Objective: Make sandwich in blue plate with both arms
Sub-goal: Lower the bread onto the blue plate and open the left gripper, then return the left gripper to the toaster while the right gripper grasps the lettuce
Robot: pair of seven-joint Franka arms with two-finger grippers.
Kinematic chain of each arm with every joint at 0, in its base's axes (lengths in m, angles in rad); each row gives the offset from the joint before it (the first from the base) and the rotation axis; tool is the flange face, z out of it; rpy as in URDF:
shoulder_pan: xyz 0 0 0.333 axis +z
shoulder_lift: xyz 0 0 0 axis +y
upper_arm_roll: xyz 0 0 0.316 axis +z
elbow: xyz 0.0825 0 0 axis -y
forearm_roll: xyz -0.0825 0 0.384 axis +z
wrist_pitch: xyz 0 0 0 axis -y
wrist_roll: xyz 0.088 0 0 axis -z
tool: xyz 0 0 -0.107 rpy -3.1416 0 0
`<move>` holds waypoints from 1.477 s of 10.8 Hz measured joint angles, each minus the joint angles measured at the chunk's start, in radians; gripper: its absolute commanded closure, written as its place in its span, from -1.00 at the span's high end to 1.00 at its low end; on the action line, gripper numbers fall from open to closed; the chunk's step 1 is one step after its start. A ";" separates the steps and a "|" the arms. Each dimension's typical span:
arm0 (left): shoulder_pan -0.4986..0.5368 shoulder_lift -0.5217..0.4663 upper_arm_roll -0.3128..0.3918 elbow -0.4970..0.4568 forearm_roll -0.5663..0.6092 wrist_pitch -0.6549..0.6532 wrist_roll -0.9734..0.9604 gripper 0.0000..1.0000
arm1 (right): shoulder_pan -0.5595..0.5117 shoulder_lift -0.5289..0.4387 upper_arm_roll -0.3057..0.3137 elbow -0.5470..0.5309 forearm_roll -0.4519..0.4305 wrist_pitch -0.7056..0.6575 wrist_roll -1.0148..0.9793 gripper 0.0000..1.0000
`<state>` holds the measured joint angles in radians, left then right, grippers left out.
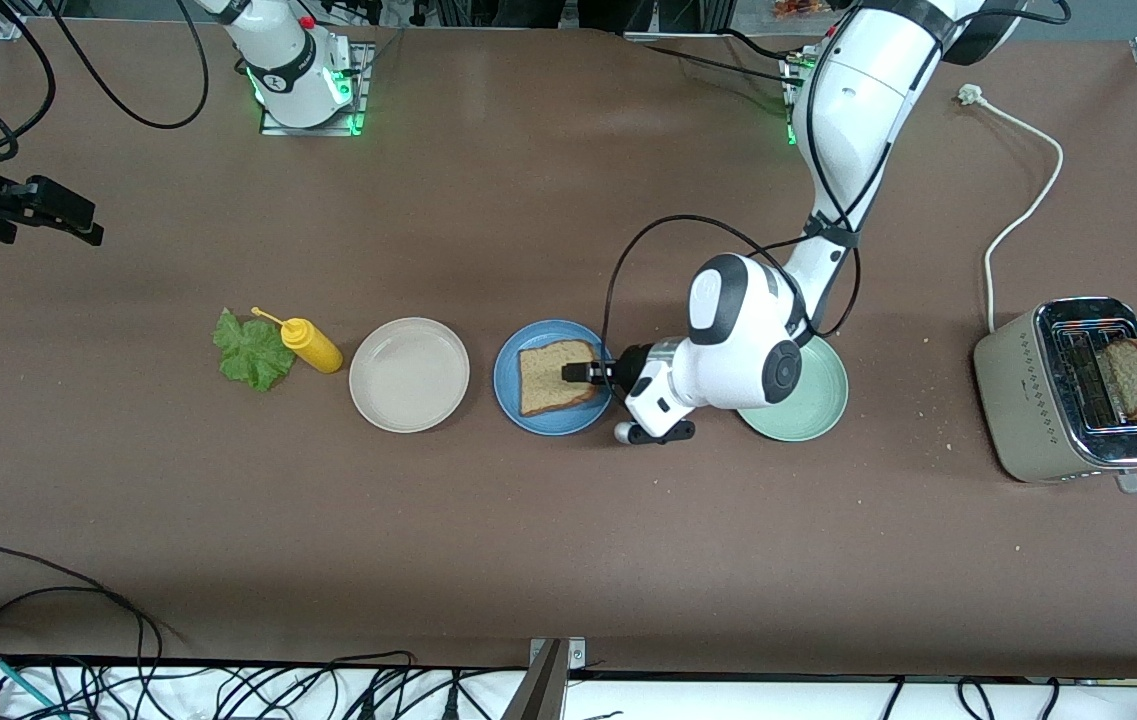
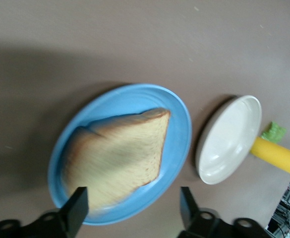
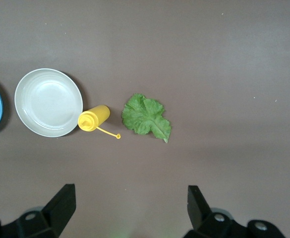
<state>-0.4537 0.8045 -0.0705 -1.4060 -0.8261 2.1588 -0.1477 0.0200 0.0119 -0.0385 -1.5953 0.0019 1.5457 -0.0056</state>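
So the blue plate (image 1: 508, 395) sits about mid-table, and there's one slice of brown bread (image 1: 553, 376) lying flat on it. That's all of the sandwich on the plate so far, just the bottom slice. The left gripper (image 1: 576, 373) is right over the edge of that slice, on the side toward the left arm's end of the table. In the left wrist view its fingers (image 2: 77, 208) are spread apart with the bread (image 2: 117, 158) lying on the plate (image 2: 177, 144) between and below them, not pinched, so the grip looks let go.

The lettuce leaf (image 1: 251, 352) lies on the bare table toward the right arm's end, with a yellow squeeze bottle (image 1: 311, 345) lying on its side just beside it. Between the bottle and the blue plate is a beige plate (image 1: 409, 374), nothing on it. A pale green plate (image 1: 821, 405) is tucked partly under the left arm's wrist.

Down at the left arm's end there's a toaster (image 1: 1013, 395) with a second bread slice (image 1: 1130, 378) sticking out of its slot.

The right gripper (image 1: 48, 210) waits up in the air over the right arm's end of the table, and its fingers (image 3: 60, 206) stand wide apart with nothing in them.
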 measured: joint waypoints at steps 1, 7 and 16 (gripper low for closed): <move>0.004 0.004 0.026 -0.006 0.000 0.000 0.000 1.00 | 0.000 0.000 0.000 0.000 0.000 0.000 0.000 1.00; 0.092 -0.063 0.137 -0.015 0.105 -0.034 0.115 1.00 | -0.001 0.025 -0.002 -0.006 0.000 -0.025 0.001 1.00; 0.247 -0.658 0.098 -0.344 0.603 -0.144 0.174 1.00 | -0.020 0.300 -0.024 -0.063 -0.032 0.197 -0.008 1.00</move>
<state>-0.2071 0.1467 0.0274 -1.7496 -0.2230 2.0150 0.0258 0.0003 0.3116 -0.0625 -1.6588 -0.0301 1.7428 -0.0132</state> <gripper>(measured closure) 0.000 0.000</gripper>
